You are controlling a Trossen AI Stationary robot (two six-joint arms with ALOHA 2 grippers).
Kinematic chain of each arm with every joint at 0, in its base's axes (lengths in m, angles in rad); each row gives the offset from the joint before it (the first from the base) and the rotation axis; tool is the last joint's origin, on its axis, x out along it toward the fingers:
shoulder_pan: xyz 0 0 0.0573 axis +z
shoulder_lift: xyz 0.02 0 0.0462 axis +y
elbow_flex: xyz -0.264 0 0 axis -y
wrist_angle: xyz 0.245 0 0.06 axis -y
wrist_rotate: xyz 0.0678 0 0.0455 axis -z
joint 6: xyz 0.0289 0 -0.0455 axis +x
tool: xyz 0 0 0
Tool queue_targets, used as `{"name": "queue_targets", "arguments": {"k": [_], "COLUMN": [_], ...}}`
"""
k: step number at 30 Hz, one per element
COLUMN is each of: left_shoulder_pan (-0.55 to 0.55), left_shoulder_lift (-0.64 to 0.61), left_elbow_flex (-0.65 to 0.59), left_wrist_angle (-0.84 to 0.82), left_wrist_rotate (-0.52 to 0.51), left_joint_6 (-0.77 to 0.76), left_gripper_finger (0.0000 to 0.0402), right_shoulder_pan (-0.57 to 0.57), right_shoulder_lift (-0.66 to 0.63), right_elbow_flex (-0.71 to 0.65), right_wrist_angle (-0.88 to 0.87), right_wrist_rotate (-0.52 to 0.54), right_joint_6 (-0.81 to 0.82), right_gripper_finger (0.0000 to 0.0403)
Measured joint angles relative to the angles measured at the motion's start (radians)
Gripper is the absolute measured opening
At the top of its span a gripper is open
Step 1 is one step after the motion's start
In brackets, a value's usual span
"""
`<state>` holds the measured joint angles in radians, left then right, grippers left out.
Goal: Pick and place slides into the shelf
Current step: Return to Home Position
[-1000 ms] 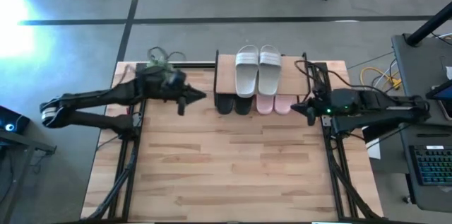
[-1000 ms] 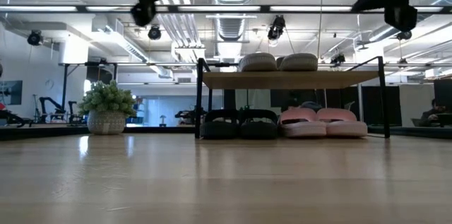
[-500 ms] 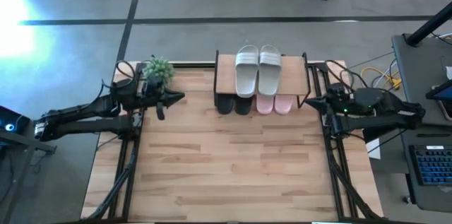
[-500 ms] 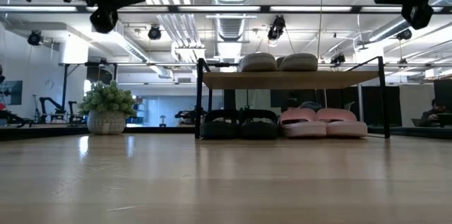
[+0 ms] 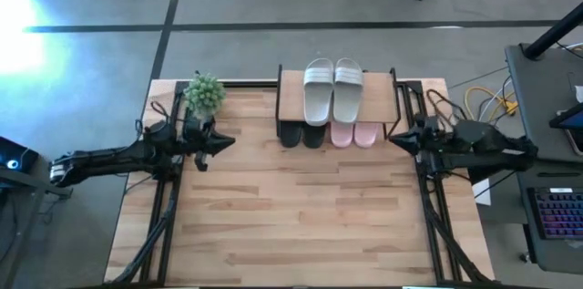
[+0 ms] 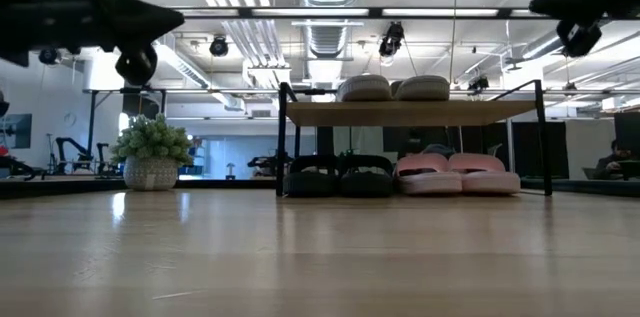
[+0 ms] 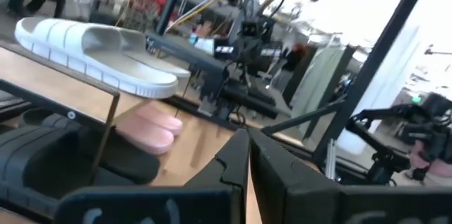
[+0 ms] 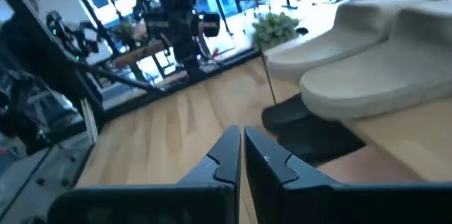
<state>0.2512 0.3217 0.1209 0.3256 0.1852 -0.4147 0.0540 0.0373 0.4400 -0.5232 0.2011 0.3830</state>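
The shelf (image 5: 291,98) stands at the table's far edge, centre. The pale grey-white pair (image 5: 332,88) lies on its wooden top board; the black pair (image 5: 301,134) and the pink pair (image 5: 353,134) sit side by side underneath on the table, heels toward the near edge. My left gripper (image 5: 230,139) hovers shut near the table's left edge, left of the shelf, holding nothing. My right gripper (image 5: 393,138) hovers shut just right of the shelf, also holding nothing. In the low view the shelf (image 6: 410,112) shows all three pairs.
A small potted plant (image 5: 204,94) stands at the table's far left corner, just behind my left arm. Cables (image 5: 483,102) and a keyboard (image 5: 556,216) lie off the table's right side. The wooden tabletop (image 5: 301,216) stretches bare in front of the shelf.
Both arms have drawn back from the shelf toward their own sides of the table: the left gripper moved left, toward the near edge and down, uncovering the plant; the right gripper pulled slightly right. The slides and the shelf stayed still.
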Motion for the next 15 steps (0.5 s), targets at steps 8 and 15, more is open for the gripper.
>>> {"name": "queue_targets", "arguments": {"k": [8, 15], "left_shoulder_pan": [-0.001, -0.001], "left_shoulder_lift": [-0.1, -0.122], "left_elbow_flex": [-0.112, -0.112], "left_wrist_angle": [0.037, 0.032], "left_wrist_rotate": [-0.003, -0.005], "left_joint_6": [0.001, 0.01], "left_gripper_finger": [0.0, 0.0], "right_shoulder_pan": [0.0, 0.0], "right_shoulder_lift": [-0.037, -0.037], "right_elbow_flex": [-0.128, -0.254], "right_wrist_angle": [0.179, 0.357], "right_wrist_rotate": [-0.07, -0.113], "right_joint_6": [-0.053, -0.064], "right_gripper_finger": [0.0013, 0.0013]}}
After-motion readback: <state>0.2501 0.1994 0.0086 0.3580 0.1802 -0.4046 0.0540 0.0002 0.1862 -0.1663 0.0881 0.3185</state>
